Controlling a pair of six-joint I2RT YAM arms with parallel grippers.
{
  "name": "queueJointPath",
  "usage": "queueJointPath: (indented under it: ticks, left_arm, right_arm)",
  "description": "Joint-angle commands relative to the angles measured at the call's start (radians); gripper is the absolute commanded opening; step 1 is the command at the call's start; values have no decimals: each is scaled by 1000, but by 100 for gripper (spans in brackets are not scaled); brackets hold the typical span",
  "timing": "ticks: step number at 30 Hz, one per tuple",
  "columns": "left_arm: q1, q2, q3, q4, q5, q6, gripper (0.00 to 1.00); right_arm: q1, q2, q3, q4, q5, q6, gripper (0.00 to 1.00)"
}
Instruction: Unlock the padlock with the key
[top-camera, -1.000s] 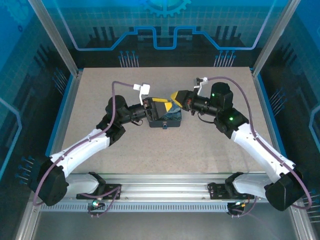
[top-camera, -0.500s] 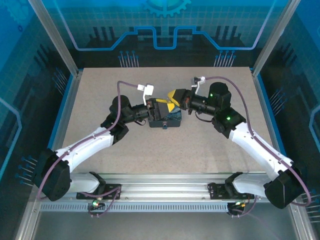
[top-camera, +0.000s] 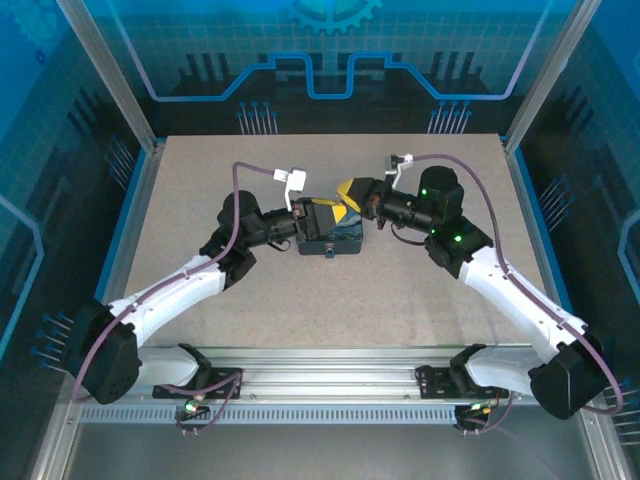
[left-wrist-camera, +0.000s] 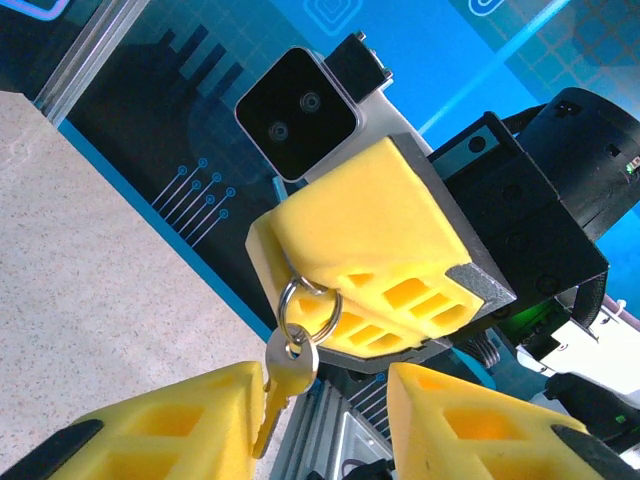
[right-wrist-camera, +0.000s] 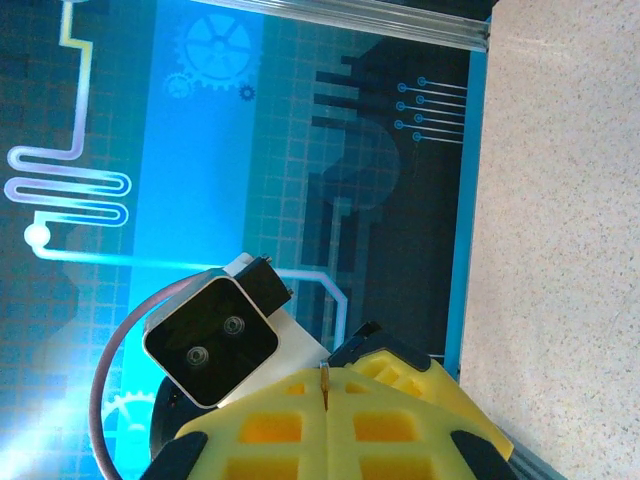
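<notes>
Item: brassy key (left-wrist-camera: 285, 368) hanging on key ring (left-wrist-camera: 308, 310), ring pinched in my clenched right end effector (left-wrist-camera: 297, 268). Left end effector (left-wrist-camera: 325, 410) released, astride the key. Blue tin (top-camera: 343, 241) beneath both.

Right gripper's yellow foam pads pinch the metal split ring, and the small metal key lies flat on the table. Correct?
No: the small metal key dangles in mid-air from the split ring, as the left wrist view shows. The right gripper does pinch the ring.
</notes>
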Motion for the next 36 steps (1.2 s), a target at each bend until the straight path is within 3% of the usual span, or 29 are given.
queueJointPath:
  ticks: [1,8,16,21,31,36]
  left_arm:
    - [3,-29,-18,-6,9,28,34]
    - [3,-33,-31,-14,8,31,24]
    - [7,-29,-7,-41,7,45,0]
    - [13,-41,21,-148,-3,73,0]
    - [32,10,226,-719,26,257,0]
    - [32,105,390,-1053,60,377,0]
  right_arm:
    - [-12,-31,-15,16,16,5,6]
    - [-21,-47,-22,13,21,6,6]
    - [-22,-56,-34,12,18,5,7]
    - [-44,-75,-52,-11,18,-15,9]
    - [-113,-168,-91,-271,87,-221,38]
    - [-139,-194,-73,-451,123,-423,44]
